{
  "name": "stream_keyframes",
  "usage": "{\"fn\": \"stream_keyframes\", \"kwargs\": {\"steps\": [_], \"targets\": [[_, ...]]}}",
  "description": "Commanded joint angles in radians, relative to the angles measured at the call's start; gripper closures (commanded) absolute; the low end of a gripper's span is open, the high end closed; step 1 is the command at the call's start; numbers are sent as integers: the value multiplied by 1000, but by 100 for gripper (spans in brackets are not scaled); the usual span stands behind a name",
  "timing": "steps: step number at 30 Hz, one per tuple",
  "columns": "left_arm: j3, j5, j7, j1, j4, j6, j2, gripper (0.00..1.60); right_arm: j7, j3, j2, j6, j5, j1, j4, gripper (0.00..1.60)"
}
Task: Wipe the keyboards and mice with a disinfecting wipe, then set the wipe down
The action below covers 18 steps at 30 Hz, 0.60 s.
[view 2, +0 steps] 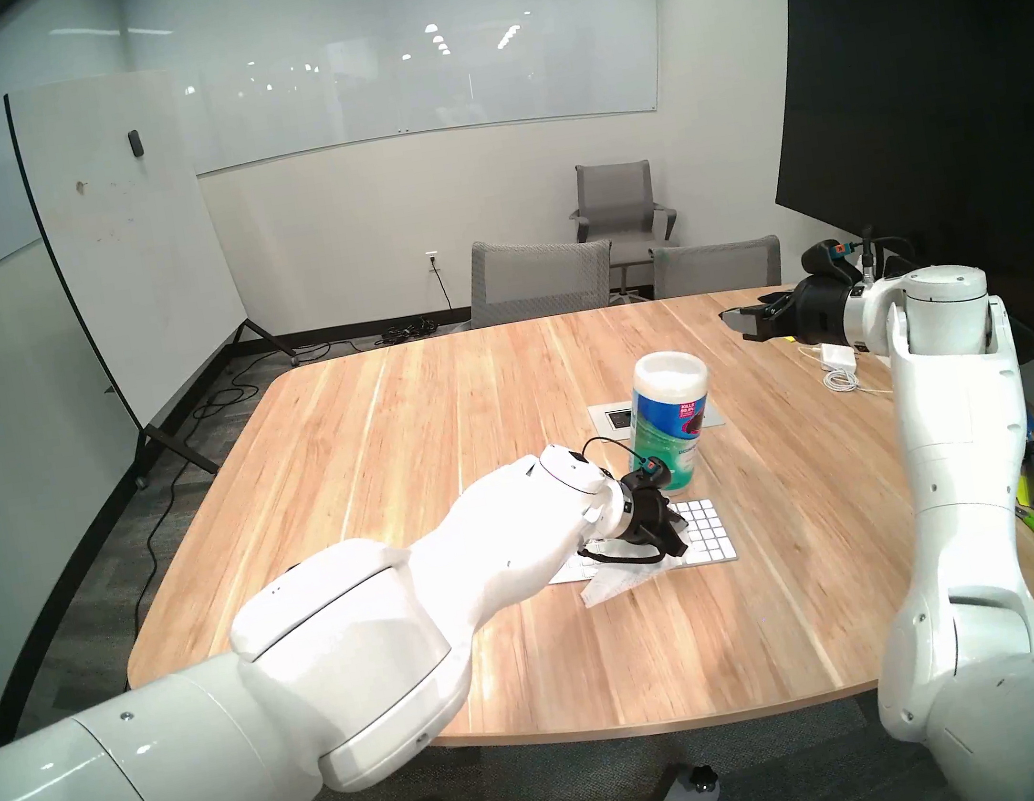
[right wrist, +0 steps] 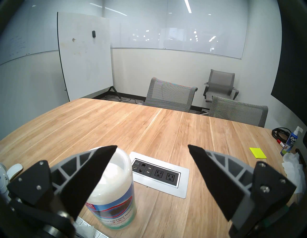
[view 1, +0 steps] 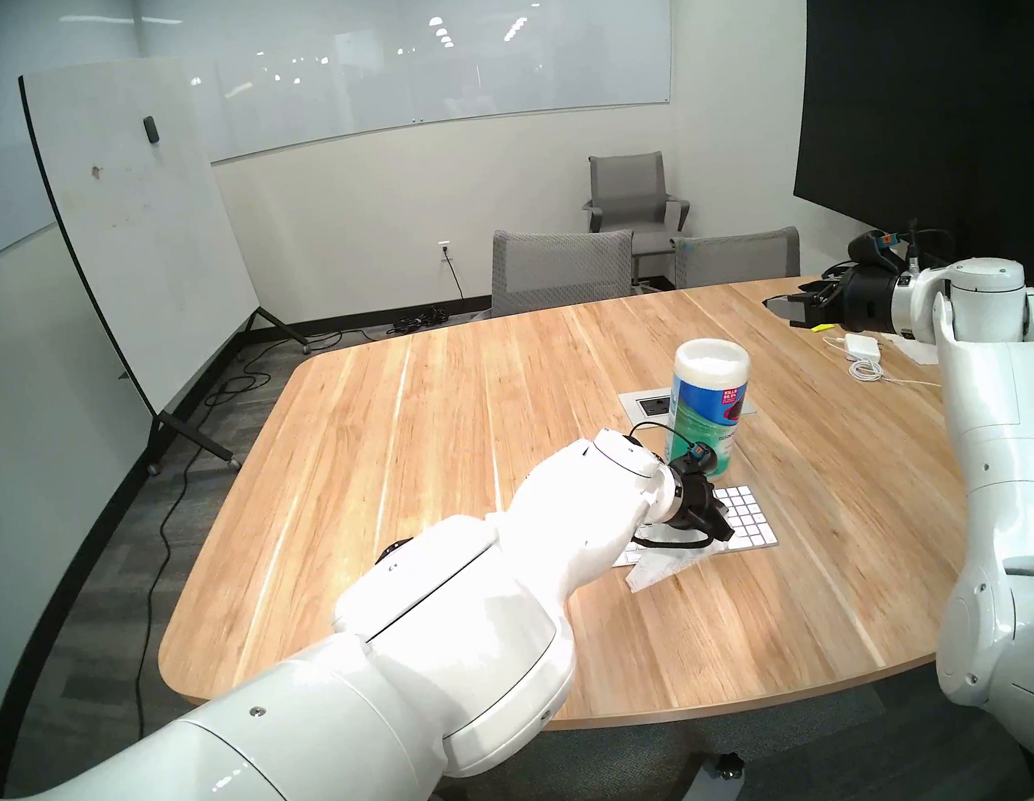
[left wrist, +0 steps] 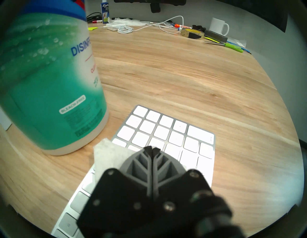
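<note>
My left gripper (left wrist: 152, 149) had its jaws pressed together on the wipe (left wrist: 106, 156), which hung limp under them over the keyboard (left wrist: 167, 131), its loose end trailing onto the wood in front of the near edge (view 1: 656, 569). The gripper sat over the number pad end. Just beside the keyboard's far edge stood the canister (left wrist: 49, 83), its blue-green label reading "DISINFE…" in blue and "BLEACH FREE" in a small white badge; from my right wrist I could read "DISINFECTING WIPES" and "3-IN-1" on it, and a red patch said "KILLS 99.9%" from the head. The mouse (right wrist: 15, 169) lay left of the canister, low and white, at the left edge of my right wrist view. My right gripper (right wrist: 152, 148) was raised well apart from all this, jaws spread wide and holding nothing.

The surface (view 1: 436, 415) was pale planked wood with rounded corners and a power panel (right wrist: 159, 174) set into its middle. Along its right side lay an "EXPO" spray bottle (right wrist: 290, 143), a yellow pad (right wrist: 257, 152), a white charger (left wrist: 116, 26), tape (left wrist: 191, 33), green scissors (left wrist: 232, 46) and a mug (left wrist: 217, 25). Grey mesh chairs (view 1: 560, 263), a rolling whiteboard (view 1: 141, 232) and a dark screen (view 1: 923, 95) stood around the room
</note>
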Motion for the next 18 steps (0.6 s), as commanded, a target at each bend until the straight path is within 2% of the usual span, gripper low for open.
{"fn": "stream_keyframes", "kwargs": {"steps": [1, 8, 18], "targets": [[-29, -20, 35, -57, -2, -9, -24, 160, -1, -1, 2, -1, 2, 20, -18, 0], [-33, -19, 83, -41, 7, -14, -54, 160, -1, -1, 2, -1, 2, 20, -17, 0], [-21, -13, 143, 22, -2, -33, -54, 160, -1, -1, 3, -2, 2, 20, -16, 0]]}}
